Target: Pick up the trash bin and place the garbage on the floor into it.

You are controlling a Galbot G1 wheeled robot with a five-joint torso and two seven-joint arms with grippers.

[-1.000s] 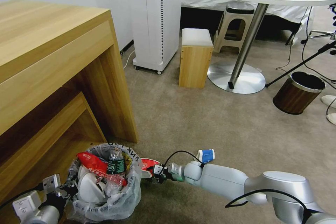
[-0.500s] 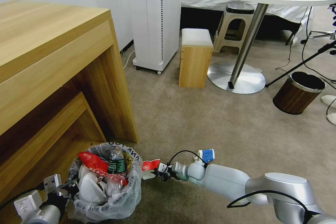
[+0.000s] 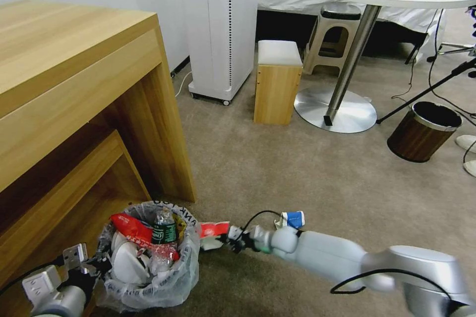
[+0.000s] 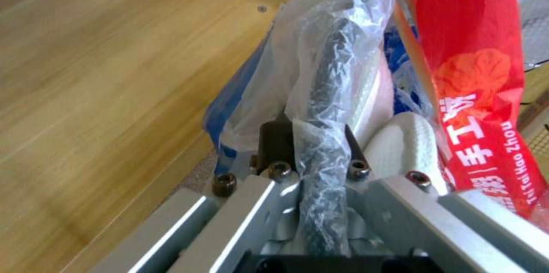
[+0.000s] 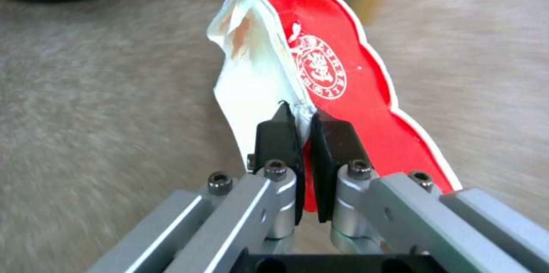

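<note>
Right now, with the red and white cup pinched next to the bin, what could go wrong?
The right gripper pinches only the torn edge of the red-white paper cup, so it might slip or tear free onto the floor. The trash bin is already heaped, with a bottle and a red packet sticking up, so the cup may roll off. The left gripper clamps only the bag-wrapped rim; the bin could tilt.
</note>
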